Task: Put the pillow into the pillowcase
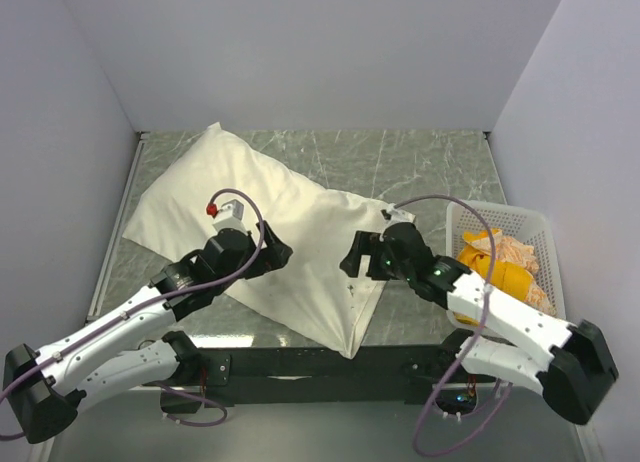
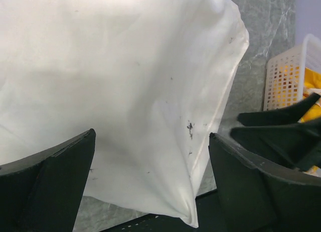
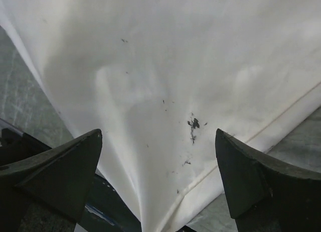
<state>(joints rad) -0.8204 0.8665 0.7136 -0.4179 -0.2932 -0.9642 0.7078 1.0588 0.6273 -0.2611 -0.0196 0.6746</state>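
The pillowcase (image 1: 310, 227) is a large plain cream sack lying diagonally across the table, puffy at its far left end and flat toward its near corner (image 1: 350, 347), which hangs over the table's front edge. The printed pillow is not in view. My left gripper (image 1: 276, 252) is open just above the sack's middle, and the fabric (image 2: 125, 81) fills its wrist view between the fingers (image 2: 151, 136). My right gripper (image 1: 352, 257) is open over the sack's right edge, and its wrist view (image 3: 158, 134) shows the fabric (image 3: 175, 66) with small dark marks. Neither gripper holds anything.
A white plastic basket (image 1: 500, 217) with orange and yellow cloth stands at the right of the table; it also shows in the left wrist view (image 2: 283, 76). White walls close in the table at left, back and right. The black rail (image 1: 300, 362) runs along the front.
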